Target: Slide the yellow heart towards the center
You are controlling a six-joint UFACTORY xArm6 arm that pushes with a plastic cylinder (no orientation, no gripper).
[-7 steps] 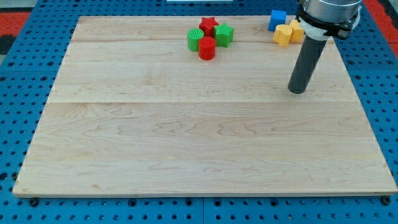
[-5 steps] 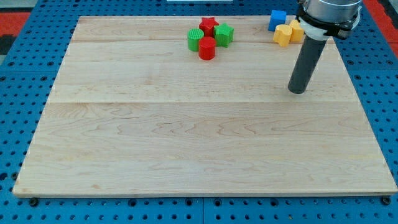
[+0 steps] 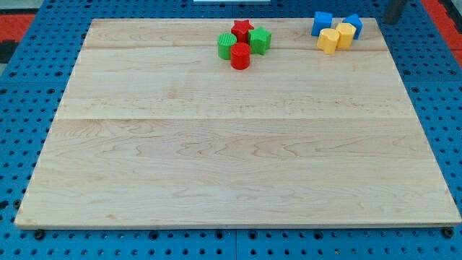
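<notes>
The yellow heart (image 3: 328, 40) is seen far right, beside blue blocks (image 3: 322, 22); my tip (image 3: 393, 20) is barely seen at the far right edge, so its state cannot be told.

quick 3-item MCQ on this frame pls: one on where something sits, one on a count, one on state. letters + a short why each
1. Where is the yellow heart?
A. centre of the board
B. near the board's top right corner
C. bottom left corner

2. How many blocks are on the board?
A. five
B. six
C. eight

3. What is my tip doing?
A. touching no block
B. pressing the red star
C. resting mid-board

Key:
1 B: it sits in the top right cluster with a second yellow block, a blue cube and another blue block.
2 C: those four, plus the red star, red cylinder, green star and ribbed green block.
3 A: only a sliver of the rod shows at the view's top right, beyond the board's edge.
</notes>
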